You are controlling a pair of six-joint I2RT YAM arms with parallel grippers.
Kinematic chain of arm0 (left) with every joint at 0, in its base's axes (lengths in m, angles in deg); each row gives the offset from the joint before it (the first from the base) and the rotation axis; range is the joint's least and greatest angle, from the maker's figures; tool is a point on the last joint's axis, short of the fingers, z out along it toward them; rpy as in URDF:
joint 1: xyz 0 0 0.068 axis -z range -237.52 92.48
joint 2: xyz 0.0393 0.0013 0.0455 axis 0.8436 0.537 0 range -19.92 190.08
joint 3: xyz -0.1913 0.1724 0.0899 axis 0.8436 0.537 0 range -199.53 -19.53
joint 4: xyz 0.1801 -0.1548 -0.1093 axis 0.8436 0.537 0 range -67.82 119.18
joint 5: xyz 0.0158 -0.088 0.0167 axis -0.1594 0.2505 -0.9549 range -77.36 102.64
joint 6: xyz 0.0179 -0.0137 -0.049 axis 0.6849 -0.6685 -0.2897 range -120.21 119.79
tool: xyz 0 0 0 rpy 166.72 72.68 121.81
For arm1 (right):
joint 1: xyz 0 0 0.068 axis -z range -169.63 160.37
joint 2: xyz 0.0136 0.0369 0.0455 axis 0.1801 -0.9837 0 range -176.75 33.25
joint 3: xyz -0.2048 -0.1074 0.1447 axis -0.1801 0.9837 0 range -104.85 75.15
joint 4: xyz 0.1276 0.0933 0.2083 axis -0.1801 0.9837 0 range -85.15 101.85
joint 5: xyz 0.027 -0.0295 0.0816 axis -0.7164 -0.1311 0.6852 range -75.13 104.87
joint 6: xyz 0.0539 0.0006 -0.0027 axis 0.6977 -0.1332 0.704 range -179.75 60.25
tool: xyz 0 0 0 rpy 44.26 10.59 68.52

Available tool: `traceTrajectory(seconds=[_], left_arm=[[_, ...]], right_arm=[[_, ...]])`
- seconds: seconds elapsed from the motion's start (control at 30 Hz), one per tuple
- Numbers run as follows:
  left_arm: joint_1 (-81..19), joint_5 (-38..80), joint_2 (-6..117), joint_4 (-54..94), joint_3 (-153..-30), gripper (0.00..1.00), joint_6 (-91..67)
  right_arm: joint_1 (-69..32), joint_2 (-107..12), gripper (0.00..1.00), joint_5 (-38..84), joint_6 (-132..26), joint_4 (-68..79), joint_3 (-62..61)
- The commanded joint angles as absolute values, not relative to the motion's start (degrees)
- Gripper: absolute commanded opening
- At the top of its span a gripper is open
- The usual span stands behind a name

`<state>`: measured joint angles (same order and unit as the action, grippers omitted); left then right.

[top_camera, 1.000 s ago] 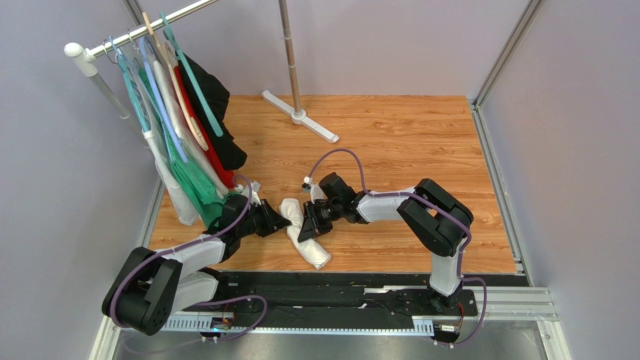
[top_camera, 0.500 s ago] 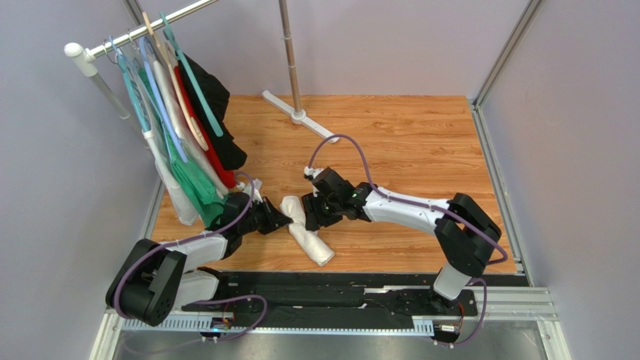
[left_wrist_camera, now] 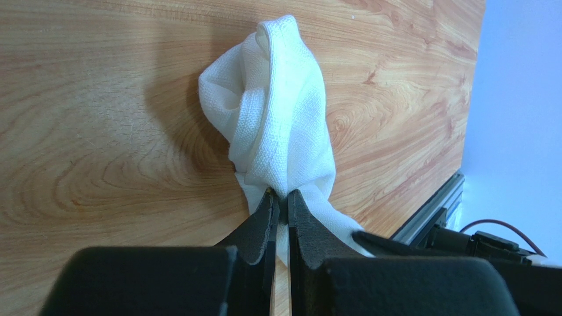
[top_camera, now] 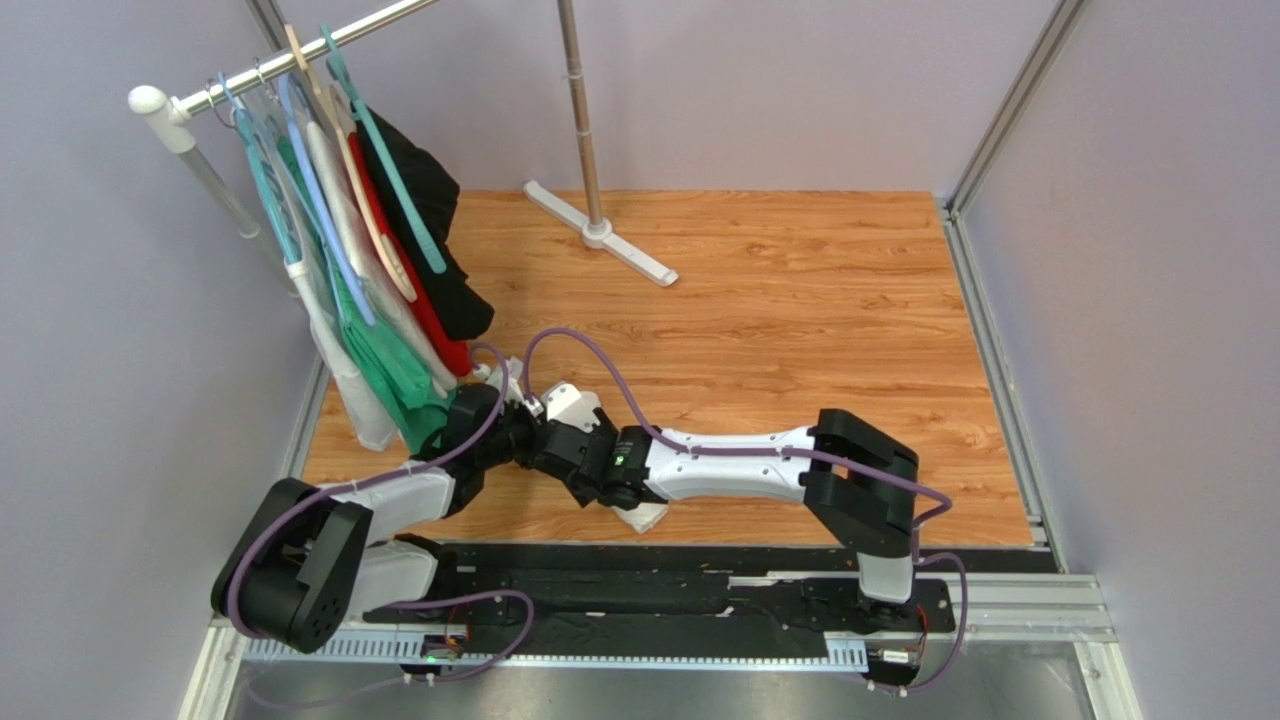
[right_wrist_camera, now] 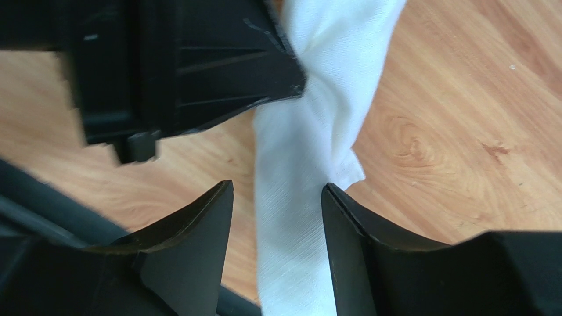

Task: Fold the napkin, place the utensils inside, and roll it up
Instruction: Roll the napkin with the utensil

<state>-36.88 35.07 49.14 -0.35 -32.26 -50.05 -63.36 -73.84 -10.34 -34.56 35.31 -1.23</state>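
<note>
The napkin [left_wrist_camera: 283, 112] lies on the wooden floor as a twisted white roll. My left gripper [left_wrist_camera: 280, 195] is shut on the roll's middle, with cloth pinched between its jaws. In the top view this gripper [top_camera: 529, 438] sits at the left of the roll. My right gripper [right_wrist_camera: 277, 186] hovers open above the napkin [right_wrist_camera: 310, 158], one finger on each side of the roll, close beside the left gripper's black body [right_wrist_camera: 185, 59]. From above, the right arm covers most of the roll and only its lower end [top_camera: 648, 518] shows. The utensils are hidden.
A clothes rail with several hanging garments [top_camera: 361, 255] stands just behind my left arm. The stand's white foot [top_camera: 601, 233] lies at the back. An aluminium rail [left_wrist_camera: 429, 210] and the black base plate [top_camera: 676, 593] edge the near side.
My right gripper has let go and opened. It has turned above the roll, still beside the left gripper. The left gripper has stayed pinched on the napkin.
</note>
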Motion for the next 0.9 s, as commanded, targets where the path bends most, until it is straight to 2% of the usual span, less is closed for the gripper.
traceTrajectory(seconds=[0.0, 0.53, 0.63, 0.73, 0.77, 0.8, 0.83, 0.87], left_arm=[[-36.9, 34.8, 48.7, 1.6, -33.4, 0.07, -48.9], [-36.9, 35.8, 49.3, 2.0, -34.3, 0.08, -48.7], [-36.9, 35.9, 49.4, 2.5, -34.6, 0.16, -48.5], [-36.9, 34.7, 48.8, 4.9, -35.4, 0.31, -48.1], [-36.9, 34.4, 48.4, 5.1, -35.4, 0.42, -48.1], [-36.9, 34.3, 48.1, 5.4, -35.5, 0.46, -48.2], [-36.9, 33.9, 47.8, 5.8, -35.5, 0.52, -48.3], [-36.9, 33.8, 47.5, 6.3, -35.6, 0.71, -48.2]], right_arm=[[-64.2, -75.2, 0.56, -19.1, -34.9, 34.1, -1.8], [-65.1, -82.6, 0.57, -19.3, -34.7, 32.3, -0.7], [-64.7, -83.3, 0.51, -18.5, -34.2, 32.8, -0.7], [-63.4, -81.7, 0.40, -15.9, -32.7, 31.3, 1.0], [-62.5, -80.9, 0.37, -14.2, -32.1, 30.8, 2.9], [-62.0, -80.1, 0.29, -13.4, -31.9, 30.3, 3.6], [-60.9, -79.3, 0.26, -12.3, -31.8, 29.4, 4.5], [-60.4, -77.6, 0.24, -9.9, -31.6, 28.9, 6.0]])
